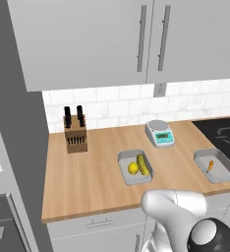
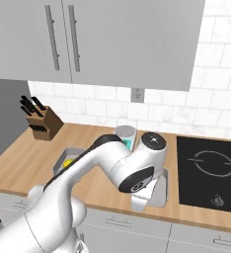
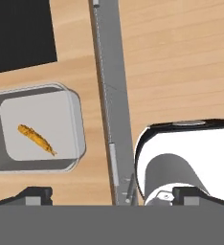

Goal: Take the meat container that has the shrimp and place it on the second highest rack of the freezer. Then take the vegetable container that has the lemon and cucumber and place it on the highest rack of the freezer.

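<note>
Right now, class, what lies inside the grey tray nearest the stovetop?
One small orange shrimp lies alone on the floor of the tray. In the right base view, the arm covers most of that tray.

Shrimp tray (image 2: 159, 190) mostly hidden behind the arm in right base view, lemon tray (image 2: 68, 160) half covered at 9 o'clock, scale (image 2: 127, 138) partly hidden, stove (image 1: 225, 130) cut by the left base view's 3 o'clock edge

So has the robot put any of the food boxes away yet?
Not yet. The shrimp tray and the lemon and cucumber tray both sit on the counter. The open pincer hangs to the side of the shrimp tray, holding nothing. Both trips remain.
</note>
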